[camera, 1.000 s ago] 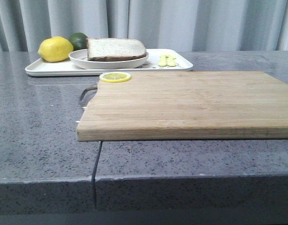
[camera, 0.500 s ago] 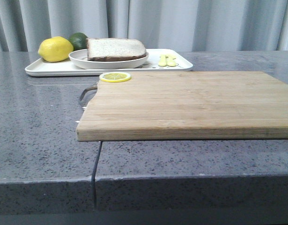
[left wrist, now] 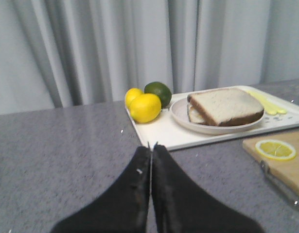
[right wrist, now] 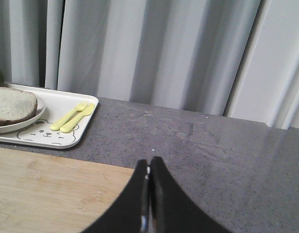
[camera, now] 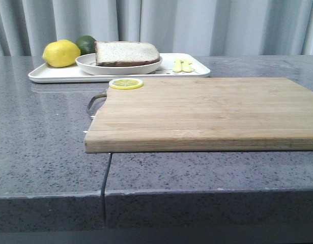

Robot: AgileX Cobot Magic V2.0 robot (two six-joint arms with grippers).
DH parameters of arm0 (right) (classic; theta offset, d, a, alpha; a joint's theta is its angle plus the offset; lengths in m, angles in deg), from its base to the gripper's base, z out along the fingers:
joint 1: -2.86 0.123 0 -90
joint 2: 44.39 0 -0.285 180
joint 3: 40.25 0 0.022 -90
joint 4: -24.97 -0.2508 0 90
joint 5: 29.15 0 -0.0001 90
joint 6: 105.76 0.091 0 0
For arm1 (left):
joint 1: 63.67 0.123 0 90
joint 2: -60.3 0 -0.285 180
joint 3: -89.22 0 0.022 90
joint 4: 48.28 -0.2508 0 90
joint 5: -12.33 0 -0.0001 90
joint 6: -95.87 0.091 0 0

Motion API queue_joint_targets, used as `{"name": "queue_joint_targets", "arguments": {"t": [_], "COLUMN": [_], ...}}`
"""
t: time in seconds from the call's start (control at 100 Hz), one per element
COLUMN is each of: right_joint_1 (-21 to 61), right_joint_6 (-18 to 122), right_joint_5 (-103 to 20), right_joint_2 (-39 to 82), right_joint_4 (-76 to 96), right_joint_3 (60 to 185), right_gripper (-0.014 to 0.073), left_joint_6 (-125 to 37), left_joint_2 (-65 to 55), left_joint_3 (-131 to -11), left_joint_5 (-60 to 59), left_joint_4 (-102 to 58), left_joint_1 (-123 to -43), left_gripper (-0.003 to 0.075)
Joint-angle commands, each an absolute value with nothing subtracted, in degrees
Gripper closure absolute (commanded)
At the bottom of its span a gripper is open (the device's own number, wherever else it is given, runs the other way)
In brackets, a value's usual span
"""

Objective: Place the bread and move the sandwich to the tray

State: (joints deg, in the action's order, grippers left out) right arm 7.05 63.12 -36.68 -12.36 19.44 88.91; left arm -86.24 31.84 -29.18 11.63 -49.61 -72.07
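The bread [camera: 126,52], a thick white slice with a brown crust, lies on top of the sandwich on the round white plate [camera: 90,63]. The plate stands on the white tray [camera: 54,74] at the back left. No egg shows; the left wrist view shows only the edge of a lower slice [left wrist: 195,115] under the bread [left wrist: 224,104]. My left gripper [left wrist: 151,146] is shut and empty over the grey counter, short of the tray [left wrist: 159,133]. My right gripper [right wrist: 149,162] is shut and empty high up, short of the far edge of the wooden board, right of the tray [right wrist: 47,138]. Neither gripper shows in the front view.
A lemon [camera: 61,53] and a lime [camera: 86,43] sit at the tray's left end, and a yellow fork and spoon [camera: 181,65] at its right end. A large wooden cutting board [camera: 207,112] lies in front, with a lemon slice [camera: 125,83] at its back left corner. Curtains hang behind.
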Motion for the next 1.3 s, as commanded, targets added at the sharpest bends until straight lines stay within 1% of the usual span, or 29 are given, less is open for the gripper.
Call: {"name": "queue_joint_targets", "arguments": {"t": [0.0,0.27,0.53,0.62,1.29], "right_joint_1": [6.7,6.7,6.7,6.7,6.7], "right_joint_6": [63.1,63.1,63.1,63.1,63.1], "right_joint_5": [-32.1,-32.1,-32.1,-32.1,-32.0], "right_joint_2": [-12.3,-12.3,-12.3,-12.3,-12.3], "right_joint_4": [20.0,20.0,20.0,20.0,20.0], "right_joint_3": [90.6,90.6,90.6,90.6,90.6], "right_gripper": [0.071,0.071,0.071,0.071,0.071], "left_joint_6": [-86.6,-86.6,-86.6,-86.6,-86.6], "left_joint_2": [35.6,47.3,54.5,54.8,54.7], "left_joint_3": [-26.1,-15.9,-12.5,-12.5,-12.5], "left_joint_5": [15.9,14.8,10.0,8.5,8.5], "left_joint_4": [-49.1,-48.8,-48.3,-48.8,-48.7], "left_joint_1": [-70.0,-63.6,-62.5,-62.5,-62.5], "left_gripper": [0.0739,0.0739,0.0739,0.0739,0.0739]}}
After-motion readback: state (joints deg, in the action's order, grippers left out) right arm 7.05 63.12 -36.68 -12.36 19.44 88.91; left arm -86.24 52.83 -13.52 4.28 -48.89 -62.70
